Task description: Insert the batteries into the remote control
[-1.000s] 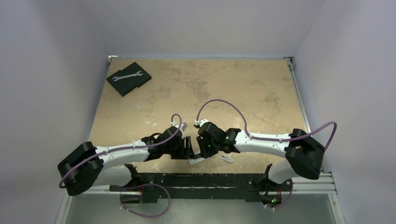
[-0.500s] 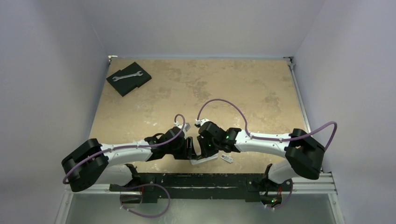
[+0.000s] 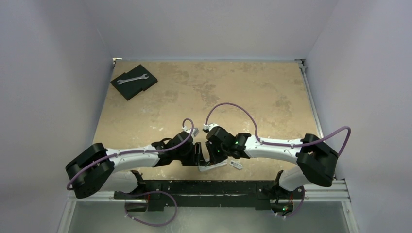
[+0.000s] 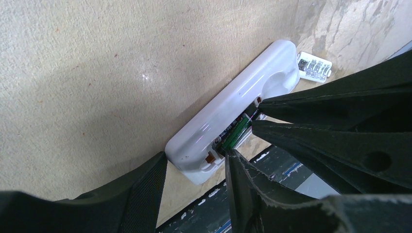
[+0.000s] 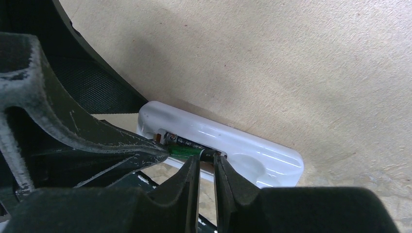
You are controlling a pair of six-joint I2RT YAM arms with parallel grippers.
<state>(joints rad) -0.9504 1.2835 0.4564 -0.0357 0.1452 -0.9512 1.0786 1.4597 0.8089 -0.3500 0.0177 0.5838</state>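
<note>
Jaws on our left gripper (image 3: 197, 156) are spanning one end of the remote (image 3: 214, 166) at the counter's (image 3: 204, 92) near edge, midway along it; our right gripper (image 3: 212, 156) is facing it closely. From the left wrist, we are gripping the remote's end, a battery (image 4: 236, 133) lying in its bay. From the right wrist, our narrow, slightly parted jaws are only touching that battery's end.
</note>
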